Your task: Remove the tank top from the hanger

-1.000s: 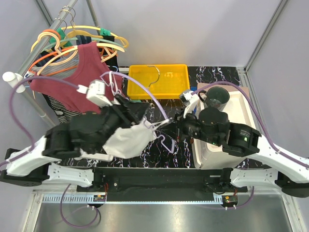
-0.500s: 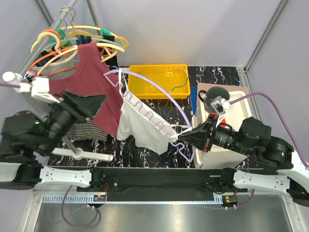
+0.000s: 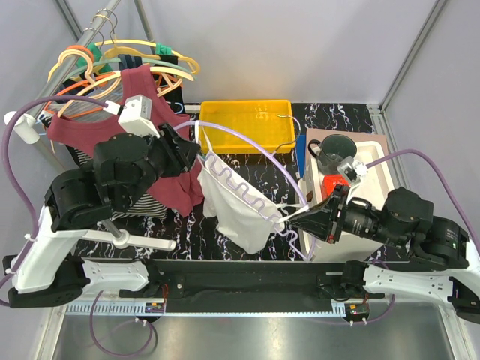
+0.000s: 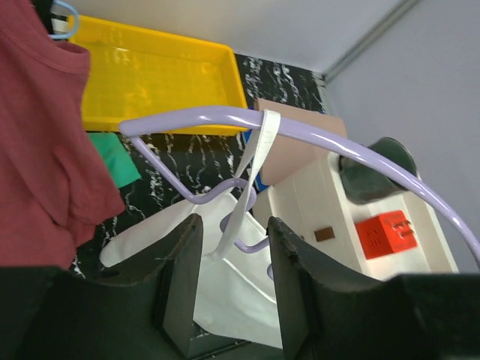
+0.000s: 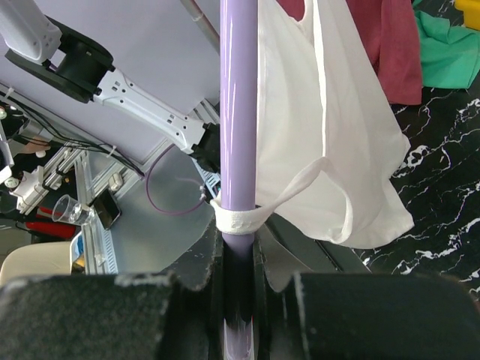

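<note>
A white tank top hangs from a purple hanger held slanted above the table. My right gripper is shut on the hanger's lower end. In the right wrist view the hanger's bar runs up from the jaws, with one strap looped round it just above them and the tank top draped to the right. My left gripper is open beside the hanger's upper left end. In the left wrist view its fingers frame the other strap, looped over the hanger's arm, without touching it.
A yellow bin sits at the back centre. A rack at the back left holds several hangers and a maroon top. A white box on the right holds a dark cup and a red cube. A green cloth lies beside the bin.
My left gripper let go of the bunched tank top, swung far left, then came back beside the hanger's upper end. The tank top now hangs spread out. The right gripper still holds the hanger.
</note>
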Robot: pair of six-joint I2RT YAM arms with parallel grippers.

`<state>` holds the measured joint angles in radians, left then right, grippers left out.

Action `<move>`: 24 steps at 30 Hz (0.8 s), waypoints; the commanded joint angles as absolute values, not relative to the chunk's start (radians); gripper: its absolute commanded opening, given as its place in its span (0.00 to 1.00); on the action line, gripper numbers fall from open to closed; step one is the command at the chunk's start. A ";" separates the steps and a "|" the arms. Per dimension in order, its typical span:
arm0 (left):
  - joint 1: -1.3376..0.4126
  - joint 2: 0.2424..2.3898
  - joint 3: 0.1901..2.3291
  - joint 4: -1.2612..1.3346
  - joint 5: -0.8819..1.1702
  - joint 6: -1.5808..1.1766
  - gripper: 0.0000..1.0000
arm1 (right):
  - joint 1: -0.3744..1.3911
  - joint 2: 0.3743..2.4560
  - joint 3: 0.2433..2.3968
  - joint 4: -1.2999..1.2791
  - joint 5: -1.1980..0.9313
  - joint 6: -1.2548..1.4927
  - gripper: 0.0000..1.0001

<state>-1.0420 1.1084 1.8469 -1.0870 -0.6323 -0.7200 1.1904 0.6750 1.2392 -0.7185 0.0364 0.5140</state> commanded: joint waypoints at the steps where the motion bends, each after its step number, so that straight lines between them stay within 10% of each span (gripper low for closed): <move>1: -1.026 1.121 1.928 -1.057 -0.505 -0.704 0.43 | 1.189 0.655 1.252 -0.687 0.026 0.525 0.00; 24: -0.936 1.223 1.994 -1.040 -0.451 -0.652 0.34 | 1.189 0.634 1.279 -0.738 0.003 0.515 0.00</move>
